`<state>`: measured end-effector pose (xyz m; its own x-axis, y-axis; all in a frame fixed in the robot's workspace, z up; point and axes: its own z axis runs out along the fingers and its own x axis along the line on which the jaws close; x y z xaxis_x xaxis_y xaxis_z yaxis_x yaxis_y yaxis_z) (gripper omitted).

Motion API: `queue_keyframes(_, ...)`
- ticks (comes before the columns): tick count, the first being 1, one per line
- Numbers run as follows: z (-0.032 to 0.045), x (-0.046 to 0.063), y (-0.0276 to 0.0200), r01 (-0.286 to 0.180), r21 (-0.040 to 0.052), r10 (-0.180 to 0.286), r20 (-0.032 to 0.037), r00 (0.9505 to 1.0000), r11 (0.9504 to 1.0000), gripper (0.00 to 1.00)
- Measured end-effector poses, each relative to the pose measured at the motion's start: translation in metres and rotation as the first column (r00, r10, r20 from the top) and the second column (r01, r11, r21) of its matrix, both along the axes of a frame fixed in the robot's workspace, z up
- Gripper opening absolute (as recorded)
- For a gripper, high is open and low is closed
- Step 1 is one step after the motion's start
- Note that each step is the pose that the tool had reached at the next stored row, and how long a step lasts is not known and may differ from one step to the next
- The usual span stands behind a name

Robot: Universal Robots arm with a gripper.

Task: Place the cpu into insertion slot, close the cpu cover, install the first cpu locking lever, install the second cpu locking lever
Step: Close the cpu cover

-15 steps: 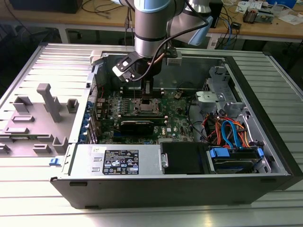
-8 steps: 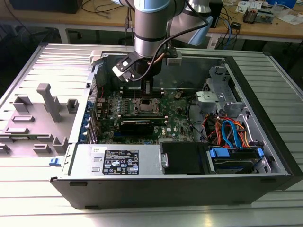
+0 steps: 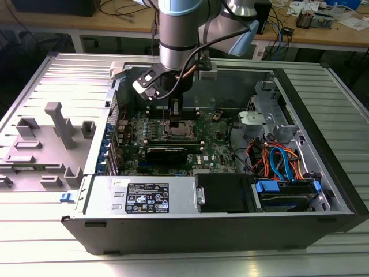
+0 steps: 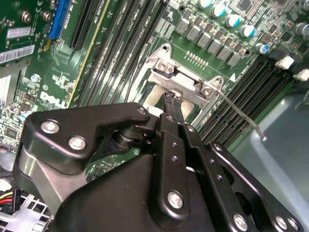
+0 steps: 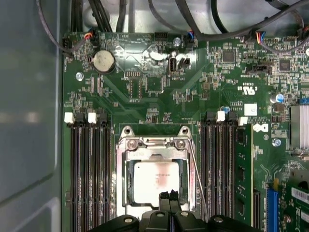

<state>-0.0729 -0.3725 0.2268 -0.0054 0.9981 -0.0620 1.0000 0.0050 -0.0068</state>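
Entry: gripper (image 4: 172,100) at the insertion slot (image 5: 127,186), fingers drawn together, nothing held.
Your arm reached down into the open computer case (image 3: 202,231), over the green motherboard (image 5: 159,87). In the first wrist view the cpu (image 5: 154,180) lay flat in the slot, its silver top showing through the cut-out of the cpu cover (image 5: 155,143), which seemed to lie down over it; its near edge was hidden behind the gripper. The fingertips (image 5: 164,195) stood closed at the cpu's edge, between two banks of black memory slots (image 5: 89,174). In the second wrist view one thin wire locking lever (image 4: 240,113) stood free, angled away from the socket's corner.
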Motion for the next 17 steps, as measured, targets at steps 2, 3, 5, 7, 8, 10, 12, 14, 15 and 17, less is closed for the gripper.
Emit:
queue_keyframes(2,-0.0006,-0.005,0.0000,-0.003,0.0003,0.003,0.0004,1.0000,1.0000,0.11)
queue_keyframes(3,-0.0009,-0.007,0.0000,-0.005,0.0003,0.005,0.0007,1.0000,1.0000,0.11)
queue_keyframes(5,-0.0015,-0.009,0.0000,-0.009,0.0003,0.009,0.0007,1.0000,1.0000,0.11)
queue_keyframes(7,-0.0023,-0.013,0.0000,-0.011,0.0008,0.011,0.0013,0.9999,0.9999,0.11)
queue_keyframes(8,-0.0023,-0.014,0.0000,-0.012,0.0007,0.012,0.0015,0.9999,0.9999,0.11)
queue_keyframes(10,-0.0028,-0.014,-0.0001,-0.013,0.0009,0.013,0.0018,0.9999,0.9999,0.11)
queue_keyframes(12,-0.0044,-0.014,-0.0001,-0.016,0.0015,0.016,0.0018,0.9999,0.9999,0.11)
queue_keyframes(14,-0.0086,-0.014,0.0000,-0.020,0.0019,0.020,0.0018,0.9998,0.9998,0.11)
queue_keyframes(15,-0.0110,-0.014,0.0000,-0.021,0.0020,0.021,0.0018,0.9998,0.9998,0.11)
queue_keyframes(17,-0.0163,-0.014,0.0000,-0.021,0.0019,0.021,0.0018,0.9998,0.9998,0.11)
